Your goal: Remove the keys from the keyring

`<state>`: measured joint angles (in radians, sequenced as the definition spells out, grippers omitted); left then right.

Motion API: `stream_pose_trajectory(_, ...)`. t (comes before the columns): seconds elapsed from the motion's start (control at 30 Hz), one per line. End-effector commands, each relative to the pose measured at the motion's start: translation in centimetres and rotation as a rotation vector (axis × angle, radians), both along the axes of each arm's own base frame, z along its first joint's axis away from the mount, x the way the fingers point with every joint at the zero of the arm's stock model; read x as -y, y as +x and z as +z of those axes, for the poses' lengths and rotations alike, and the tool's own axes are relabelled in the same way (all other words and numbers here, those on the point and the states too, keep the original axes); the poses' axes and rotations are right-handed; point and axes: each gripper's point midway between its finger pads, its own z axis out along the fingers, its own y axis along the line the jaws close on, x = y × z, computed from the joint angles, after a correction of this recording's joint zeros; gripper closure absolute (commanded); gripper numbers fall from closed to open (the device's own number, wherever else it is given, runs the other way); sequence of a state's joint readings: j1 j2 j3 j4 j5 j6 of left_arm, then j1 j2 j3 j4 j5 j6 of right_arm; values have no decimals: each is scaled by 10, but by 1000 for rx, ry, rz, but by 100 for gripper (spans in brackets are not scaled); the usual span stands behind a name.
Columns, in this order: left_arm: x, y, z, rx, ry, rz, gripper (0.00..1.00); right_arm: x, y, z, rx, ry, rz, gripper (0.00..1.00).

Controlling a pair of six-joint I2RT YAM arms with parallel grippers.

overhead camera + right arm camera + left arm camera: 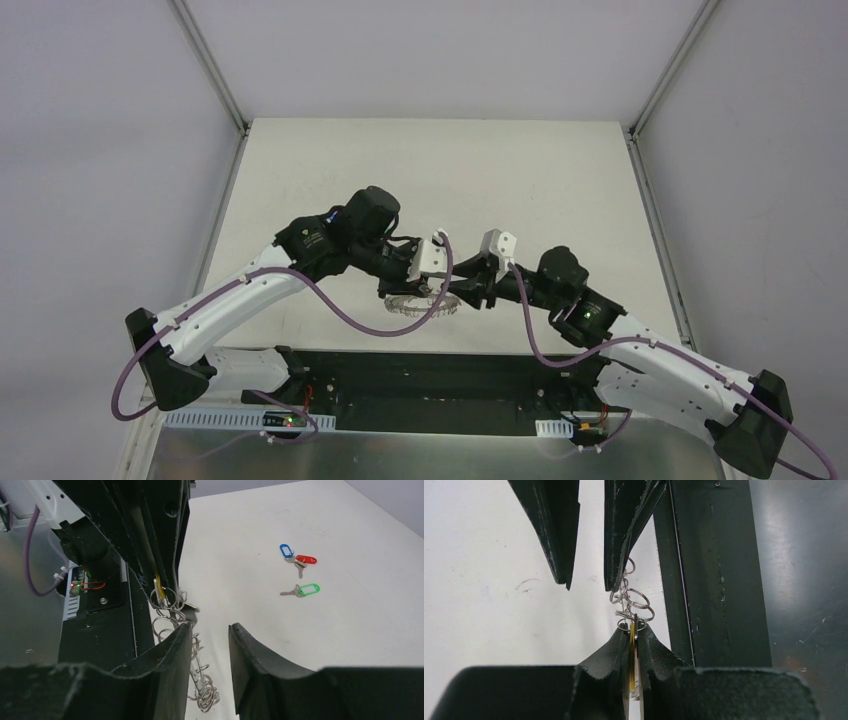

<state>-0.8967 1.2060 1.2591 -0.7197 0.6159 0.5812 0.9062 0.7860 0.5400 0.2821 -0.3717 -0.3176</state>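
The left gripper (633,642) is clamped narrow on the yellow-tagged key (632,672), whose tag shows edge-on between the fingers. Its long axis runs straight out along them to the keyring (631,602).

The keyring sits just past the left fingertips, between the two grippers. Its frill of small wire loops trails away from the yellow tag toward the right gripper (211,627). That gripper faces the left one across the ring with its jaws apart and nothing held. The loops lie close against one of its fingers, not squarely in the gap, and the views do not settle whether they touch.

The coming move probably turns on this line-up. The left arm has the key, so the right arm, the nearer free one, would need to grip the ring so that the key can be drawn off along the tag's axis.

Beyond the keyring, well apart from it, three keys lie loose on the white table (520,170). The green-tagged key (306,589) is nearest. The red-tagged key (306,559) and blue-tagged key (285,550) lie just beyond it, beside each other. Pale grey walls (100,150) close in the table on the far side and both flanks.
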Motion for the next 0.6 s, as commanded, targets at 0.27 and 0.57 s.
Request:
stream_pose_trajectory(0.27,5,-14,22,45,-109,-102,100,-24,-28,37,5,79,241,62)
stream_pose_trajectory(0.57,3,-15,25,59,-120,-104,100,-30,-34,33,-32,66,298,64)
